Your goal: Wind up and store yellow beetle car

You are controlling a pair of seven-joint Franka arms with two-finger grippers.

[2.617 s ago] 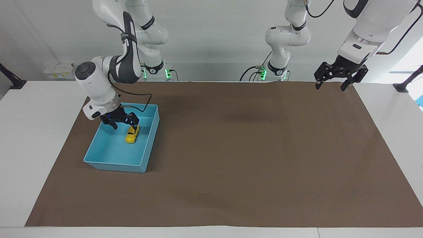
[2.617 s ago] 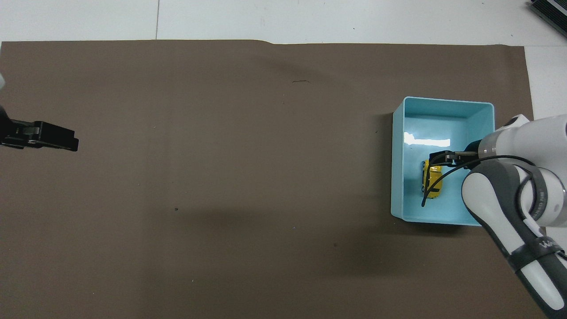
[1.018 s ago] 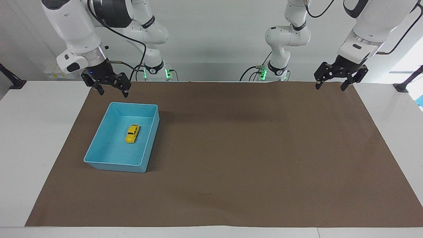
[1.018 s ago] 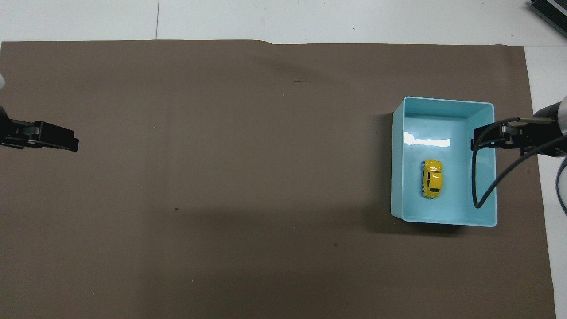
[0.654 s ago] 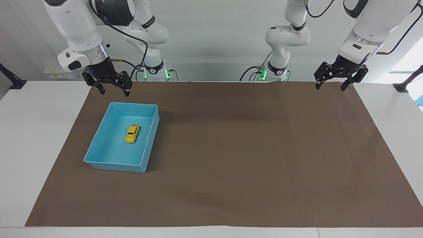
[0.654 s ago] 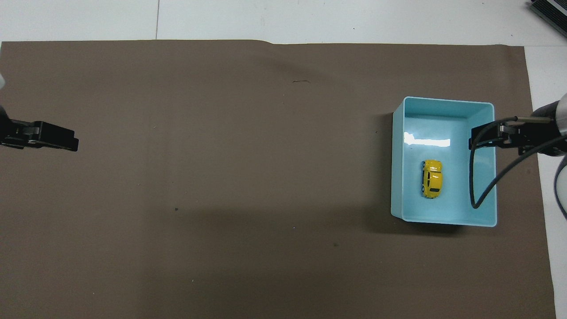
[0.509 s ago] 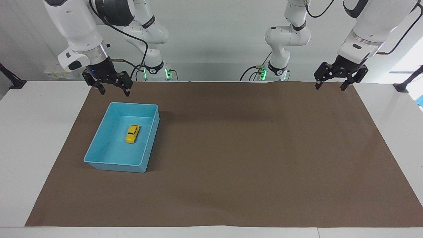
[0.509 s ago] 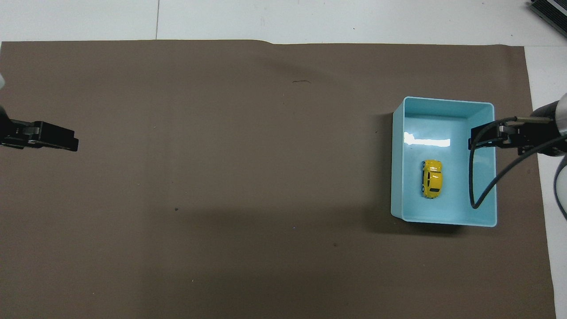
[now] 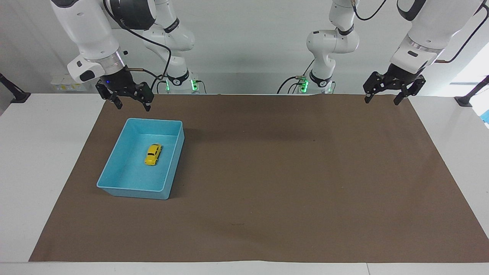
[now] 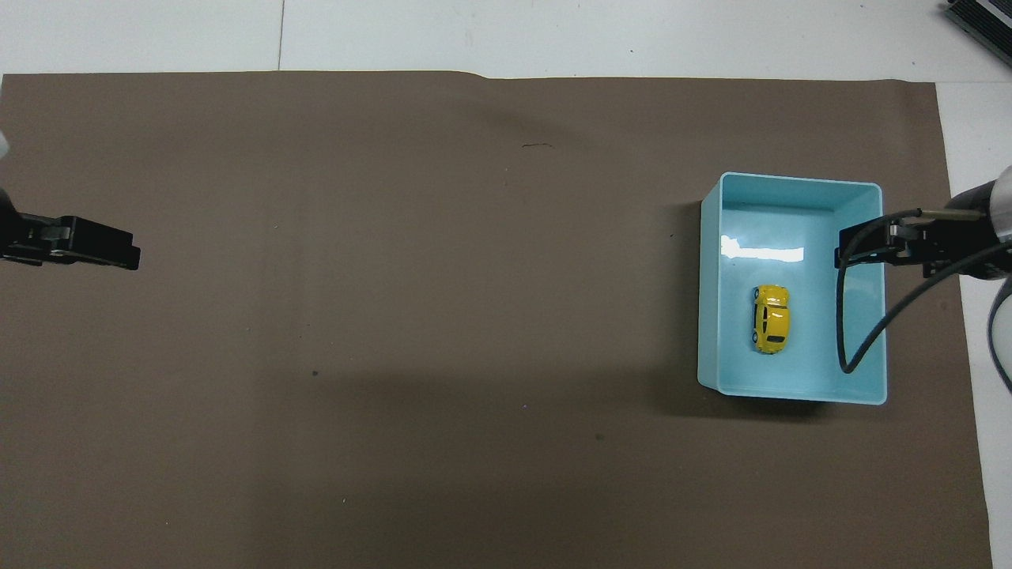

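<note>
Car: the yellow beetle car (image 9: 153,154) lies on the floor of the blue bin (image 9: 114,190), near the counter's (image 9: 34,160) right-arm end. Right gripper (image 9: 131,105) hangs spread wide, empty, above the bin's middle. Left gripper (image 9: 382,100), spread wide and empty, waits over the brown mat's (image 9: 290,172) left-arm end. Mat mid-span lies open.

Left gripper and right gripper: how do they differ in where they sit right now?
The right gripper hangs near the blue bin that holds the yellow beetle car, above the bin's middle; the left gripper hangs at the left arm's end of the table, over bare brown mat. A cable loops beside the right gripper, not the left gripper. Both are raised, empty, with jaws open.
</note>
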